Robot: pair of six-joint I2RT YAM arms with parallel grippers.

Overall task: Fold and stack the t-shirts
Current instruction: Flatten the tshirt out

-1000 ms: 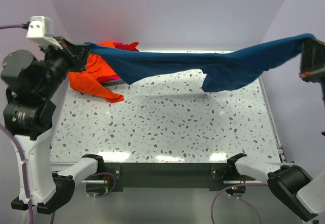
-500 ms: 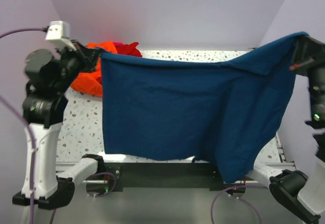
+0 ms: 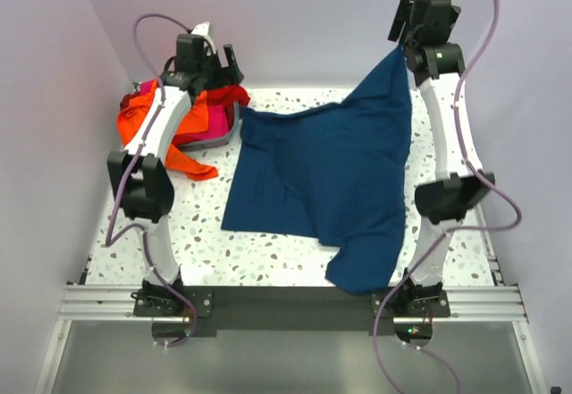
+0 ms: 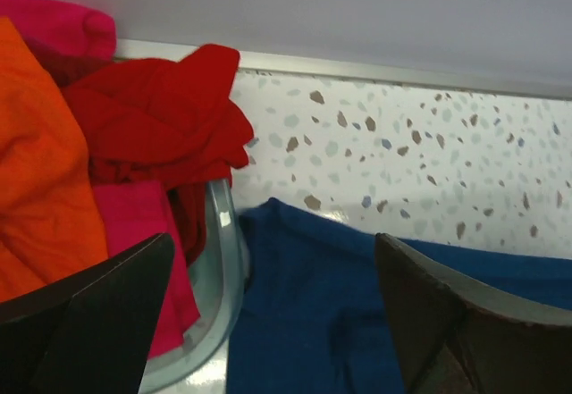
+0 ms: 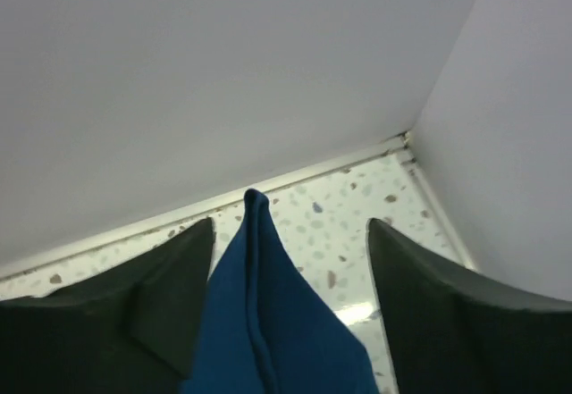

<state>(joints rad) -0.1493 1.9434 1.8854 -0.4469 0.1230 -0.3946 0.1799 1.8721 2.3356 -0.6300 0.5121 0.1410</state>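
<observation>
The navy blue t-shirt (image 3: 331, 171) lies spread over the middle of the table, its lower right part hanging over the front edge. Its far right corner (image 5: 255, 206) still stands up in a peak between the parted fingers of my right gripper (image 5: 290, 224), high at the back right (image 3: 402, 44). My left gripper (image 4: 274, 242) is open and empty, hovering at the back left (image 3: 217, 62) over the shirt's far left corner (image 4: 286, 224). Orange (image 4: 36, 188), red (image 4: 161, 117) and pink (image 4: 134, 224) t-shirts sit bunched beside it.
The bright shirts are heaped in a grey-rimmed tray (image 4: 223, 269) in the back left corner (image 3: 214, 141), with an orange sleeve (image 3: 192, 166) trailing onto the table. Purple walls close in the back and both sides.
Both arms swung from holding the navy shirt stretched in the air to reaching far back. The shirt came down onto the table. Both grippers went from shut to open.
</observation>
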